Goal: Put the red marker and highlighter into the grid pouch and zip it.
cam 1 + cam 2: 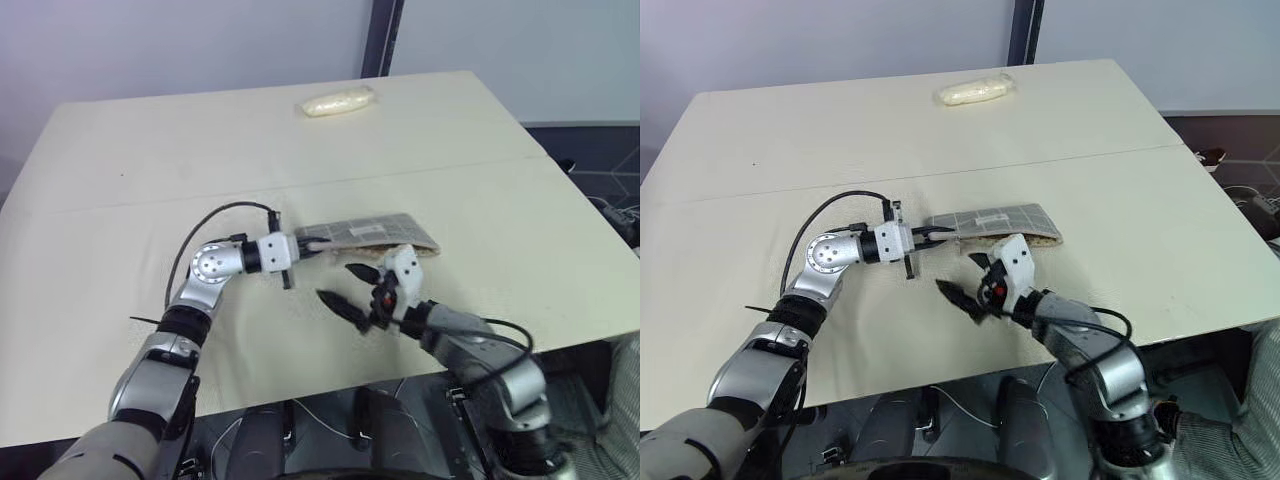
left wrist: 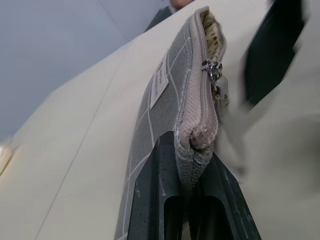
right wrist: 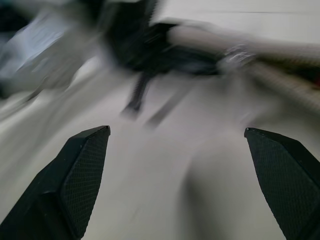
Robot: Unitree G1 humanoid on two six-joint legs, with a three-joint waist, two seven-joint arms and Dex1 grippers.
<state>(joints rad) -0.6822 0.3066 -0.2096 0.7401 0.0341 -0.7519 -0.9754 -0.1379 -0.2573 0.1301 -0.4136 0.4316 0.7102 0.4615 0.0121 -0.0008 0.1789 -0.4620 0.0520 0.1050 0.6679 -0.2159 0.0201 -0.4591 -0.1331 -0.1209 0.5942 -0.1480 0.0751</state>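
Note:
The grid pouch (image 1: 378,233), grey with white lines, is held up near the middle of the table. My left gripper (image 1: 313,243) is shut on the pouch's left end. In the left wrist view the pouch (image 2: 170,95) is clamped between the fingers (image 2: 150,190). The zipper pull (image 2: 215,71) sits partway along, and a spotted lining shows past it. My right gripper (image 1: 340,285) hovers just in front of the pouch, open with nothing between its fingers (image 3: 85,165). The red marker and the highlighter are out of view.
A cream wrapped packet (image 1: 338,102) lies at the table's far edge. A crease runs across the cream tabletop (image 1: 120,300). The table's near edge is close behind both arms, and its right edge (image 1: 600,250) borders dark floor.

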